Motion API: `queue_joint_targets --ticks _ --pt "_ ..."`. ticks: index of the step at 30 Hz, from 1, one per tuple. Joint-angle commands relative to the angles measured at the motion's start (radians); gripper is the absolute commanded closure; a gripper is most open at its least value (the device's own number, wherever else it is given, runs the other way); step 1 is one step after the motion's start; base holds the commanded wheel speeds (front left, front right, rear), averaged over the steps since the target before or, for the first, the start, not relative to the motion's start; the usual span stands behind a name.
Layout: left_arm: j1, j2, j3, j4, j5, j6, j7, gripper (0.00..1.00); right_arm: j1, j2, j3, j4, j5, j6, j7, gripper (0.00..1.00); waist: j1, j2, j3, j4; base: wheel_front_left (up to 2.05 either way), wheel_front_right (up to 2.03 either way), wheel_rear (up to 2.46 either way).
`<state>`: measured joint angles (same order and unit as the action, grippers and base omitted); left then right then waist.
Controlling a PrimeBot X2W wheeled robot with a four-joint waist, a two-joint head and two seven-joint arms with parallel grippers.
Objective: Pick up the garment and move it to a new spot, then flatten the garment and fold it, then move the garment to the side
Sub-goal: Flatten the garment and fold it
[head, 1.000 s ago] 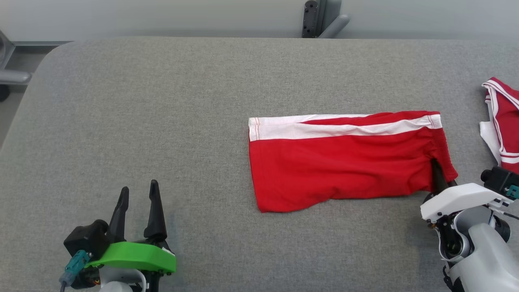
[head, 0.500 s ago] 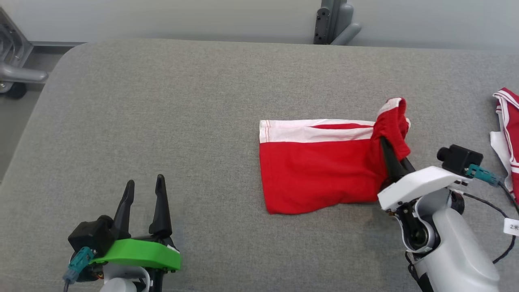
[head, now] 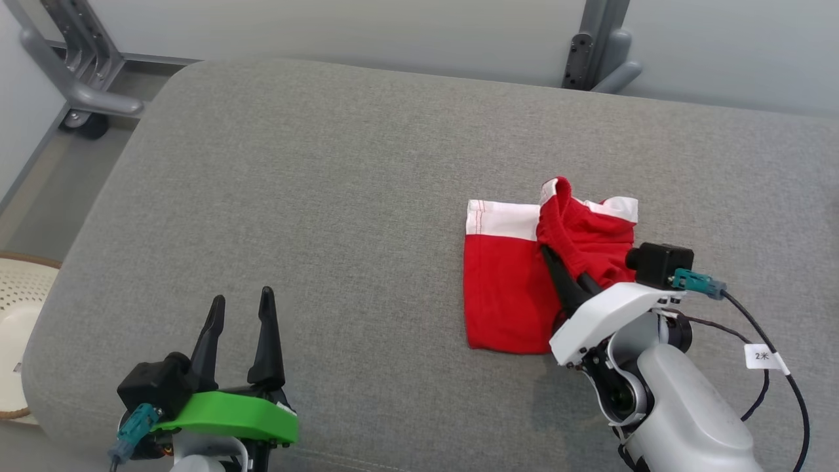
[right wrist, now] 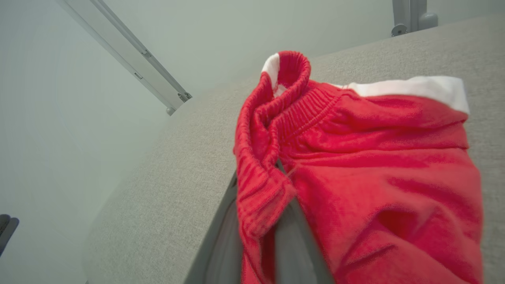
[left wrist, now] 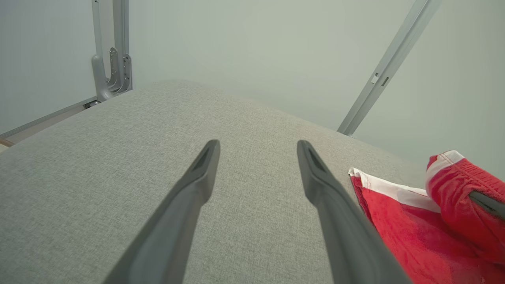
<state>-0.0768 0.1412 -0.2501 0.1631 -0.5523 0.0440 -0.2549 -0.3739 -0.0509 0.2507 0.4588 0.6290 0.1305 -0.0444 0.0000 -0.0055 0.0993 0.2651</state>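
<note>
Head view, garment: I see the red garment [head: 501, 295] with its white band lying right of centre on the grey desk [head: 328, 196], its right part lifted and doubled over toward the left.
Head view, right gripper: my right gripper [head: 557, 272] is pinched tight on the raised waistband [head: 557, 210]; its fingertips are buried in the cloth.
Head view, left gripper: my left gripper [head: 242, 295] sits at the lower left above bare desk, fingers spread wide, holding nothing, well apart from the garment.
Head view, surroundings: a pale perforated basket [head: 16, 308] shows past the desk's left edge, and a grey frame post [head: 593, 52] stands behind the far edge.
Left wrist view: the left gripper [left wrist: 257, 144] is fully spread over grey fabric; the garment [left wrist: 394, 221] lies off to the right, with one dark finger of the right gripper [left wrist: 487, 203] under the lifted fold.
Right wrist view: the right gripper [right wrist: 258, 221] is clamped on the gathered elastic edge, and the garment [right wrist: 375, 177] drapes down to the right onto the desk [right wrist: 150, 189].
</note>
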Motion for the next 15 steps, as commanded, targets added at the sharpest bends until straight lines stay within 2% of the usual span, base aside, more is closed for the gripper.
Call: queue_joint_targets --ticks 1,15 --pt "0.014 0.004 -0.001 -0.004 0.000 0.001 0.003 0.00 -0.015 -0.001 0.014 0.022 -0.012 0.000 -0.014 1.00 0.0000 0.0055 -0.005 0.026 0.00 0.00 0.00" --pt "0.015 -0.009 -0.018 0.003 -0.003 -0.001 -0.002 0.00 -0.103 -0.001 0.152 0.257 -0.080 0.000 -0.109 1.00 0.0000 0.0055 0.009 0.072 0.00 0.00 0.00"
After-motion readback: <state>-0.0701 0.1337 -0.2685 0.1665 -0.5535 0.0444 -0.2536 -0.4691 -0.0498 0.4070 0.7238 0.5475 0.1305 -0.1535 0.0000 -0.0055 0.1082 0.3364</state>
